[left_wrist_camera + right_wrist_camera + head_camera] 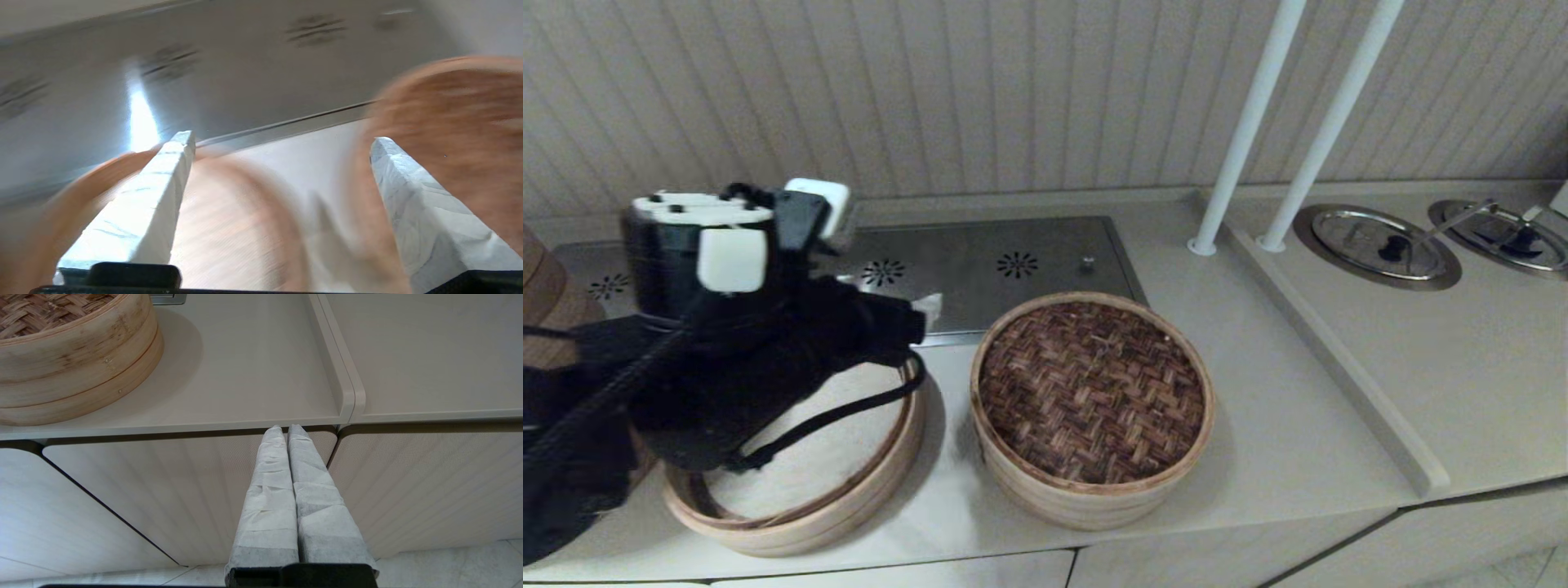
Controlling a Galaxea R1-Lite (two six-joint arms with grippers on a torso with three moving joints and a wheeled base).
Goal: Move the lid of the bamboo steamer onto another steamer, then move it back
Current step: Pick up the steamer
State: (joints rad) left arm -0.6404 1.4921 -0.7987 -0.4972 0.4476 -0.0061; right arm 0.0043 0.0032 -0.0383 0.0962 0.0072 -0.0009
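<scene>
Black left arm, white caps, black cables; white-wrapped pincer fingers.

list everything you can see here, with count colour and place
bamboo steamer lid: 1, brown woven top, on the right steamer
lidless steamer: 1, pale bamboo, whitish inside, left on counter
steamer stack: 1, brown, far left edge
steel panel: 1, grey, behind the steamers
poles: 2, white, right of panel
round metal lids: 2, silver, far right
counter: 1, beige
left pincer: open, above lidless steamer
right pincer: shut, parked below counter edge
</scene>
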